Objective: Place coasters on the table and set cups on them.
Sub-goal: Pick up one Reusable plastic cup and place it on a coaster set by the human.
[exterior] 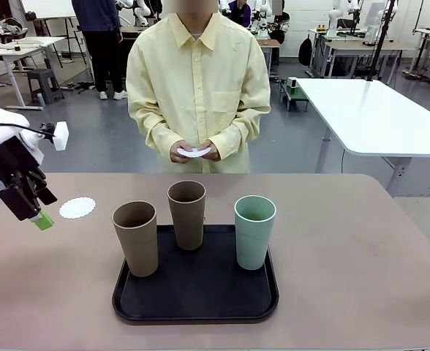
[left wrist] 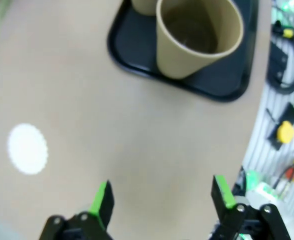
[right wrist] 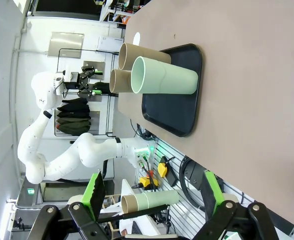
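While one lacy white coaster (exterior: 77, 208) lies flat on the beige-brown table (exterior: 346, 241), off to the robot's left and apart from the black tray (exterior: 200, 296), all three cups stand upright on that tray; the light tan cup (exterior: 135, 238) is at the tray's near left, the darker brown cup (exterior: 186, 214) is at the back middle, and the mint green cup (exterior: 254, 231) is at the right; none of them sits on a coaster; at the far side of the table a person in a pale yellow shirt holds another white doily disc (exterior: 194, 152) between both hands (exterior: 193, 155), though whether it is one disc or several cannot be told; the left gripper (exterior: 36, 216) hangs over the table just beside the laid coaster, on its left, with jaws spread and nothing between them; from the left wrist view the same gripper (left wrist: 162, 192) points down at bare tabletop, with the coaster (left wrist: 27, 148) off to one side and the tan cup (left wrist: 197, 37) on the tray (left wrist: 137, 60) farther on; the right gripper (right wrist: 152, 187) also has its fingers wide apart and empty, well away from the tray (right wrist: 179, 110) and the mint green cup (right wrist: 164, 76)
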`<state>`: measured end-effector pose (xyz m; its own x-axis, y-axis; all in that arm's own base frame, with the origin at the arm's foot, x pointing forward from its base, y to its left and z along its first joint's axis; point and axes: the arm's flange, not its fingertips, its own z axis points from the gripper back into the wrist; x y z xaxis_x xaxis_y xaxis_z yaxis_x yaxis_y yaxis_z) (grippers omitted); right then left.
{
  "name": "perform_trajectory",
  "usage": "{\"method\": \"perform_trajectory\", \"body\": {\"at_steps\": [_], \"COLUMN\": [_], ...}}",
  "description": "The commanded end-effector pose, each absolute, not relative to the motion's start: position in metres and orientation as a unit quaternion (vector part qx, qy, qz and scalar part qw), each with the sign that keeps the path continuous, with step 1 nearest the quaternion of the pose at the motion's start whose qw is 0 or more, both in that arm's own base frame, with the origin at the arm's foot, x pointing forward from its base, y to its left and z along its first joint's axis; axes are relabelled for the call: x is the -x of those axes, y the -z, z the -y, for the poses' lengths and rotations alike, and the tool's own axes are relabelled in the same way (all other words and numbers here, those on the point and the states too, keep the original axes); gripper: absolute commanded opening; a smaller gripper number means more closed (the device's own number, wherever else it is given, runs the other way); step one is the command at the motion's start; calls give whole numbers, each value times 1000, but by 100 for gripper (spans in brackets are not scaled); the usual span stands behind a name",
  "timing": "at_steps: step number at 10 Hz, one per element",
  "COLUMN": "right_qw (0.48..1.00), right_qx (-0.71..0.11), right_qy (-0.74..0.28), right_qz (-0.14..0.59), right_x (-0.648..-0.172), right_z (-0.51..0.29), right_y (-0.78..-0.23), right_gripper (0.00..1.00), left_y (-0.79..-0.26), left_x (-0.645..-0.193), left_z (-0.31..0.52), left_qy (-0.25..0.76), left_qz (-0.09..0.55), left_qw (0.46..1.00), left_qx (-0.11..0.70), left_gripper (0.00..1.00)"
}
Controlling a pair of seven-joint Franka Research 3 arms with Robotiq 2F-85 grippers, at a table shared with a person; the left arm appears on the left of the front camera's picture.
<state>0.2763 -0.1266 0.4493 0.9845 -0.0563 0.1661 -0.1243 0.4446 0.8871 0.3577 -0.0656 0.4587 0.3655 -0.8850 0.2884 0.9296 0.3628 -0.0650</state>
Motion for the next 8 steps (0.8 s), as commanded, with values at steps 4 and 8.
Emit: {"method": "perform_trajectory", "body": {"at_steps": [4,8], "right_qw": [840,840], "right_qx": [-534,-534], "right_qy": [-24,-24], "right_qz": [89,89], "right_x": [-278,-278], "right_z": [127,127], "right_y": [-449,-449], "right_gripper": [100,100], "left_y": [-458,-442], "left_x": [-357,-362], "left_z": [61,67], "left_qy": [556,705], "left_qz": [105,264], "left_qw": [816,635], "left_qx": [118,174], "left_gripper": [100,100]}}
